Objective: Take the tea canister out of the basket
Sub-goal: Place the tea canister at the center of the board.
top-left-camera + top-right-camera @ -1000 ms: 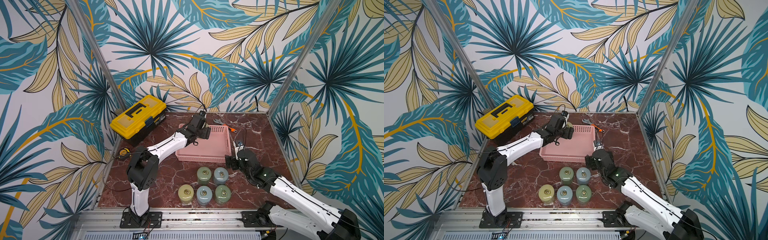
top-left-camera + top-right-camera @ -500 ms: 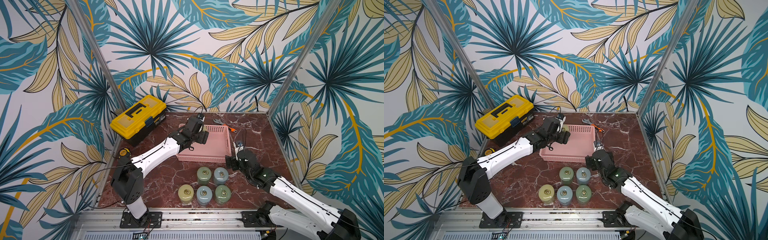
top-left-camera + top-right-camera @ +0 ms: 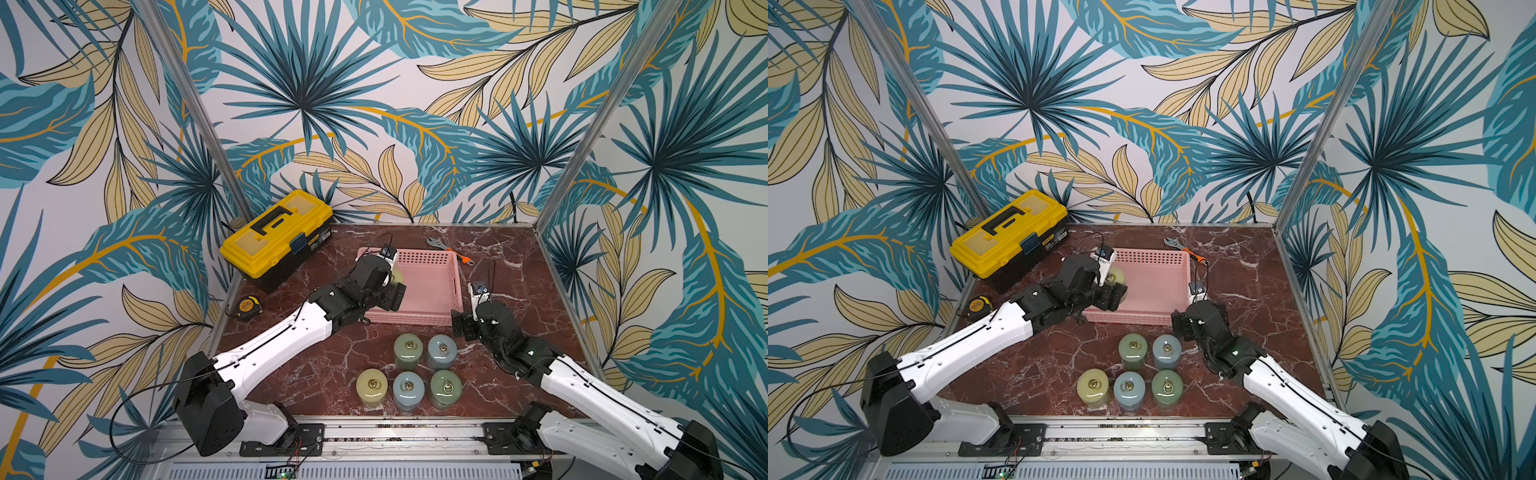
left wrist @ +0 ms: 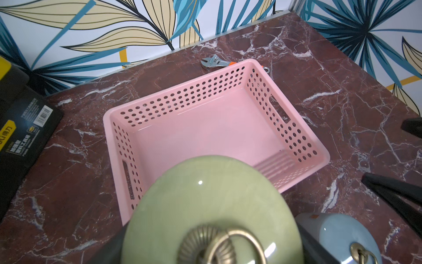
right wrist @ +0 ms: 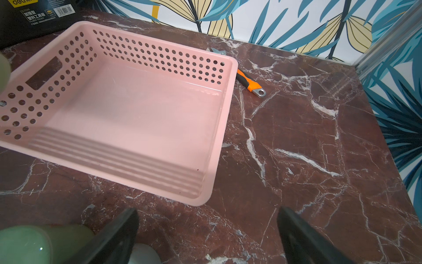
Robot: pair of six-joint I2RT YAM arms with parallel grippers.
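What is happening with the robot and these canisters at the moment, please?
The left gripper holds a pale green tea canister raised over one end of the pink basket, which is otherwise empty. The right gripper sits open and empty beside the basket's near corner. Five more canisters stand on the table in front.

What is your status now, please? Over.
Left gripper shut on tea canister, held over basket edge. Right gripper open, empty. Five other canisters stand in front of basket.
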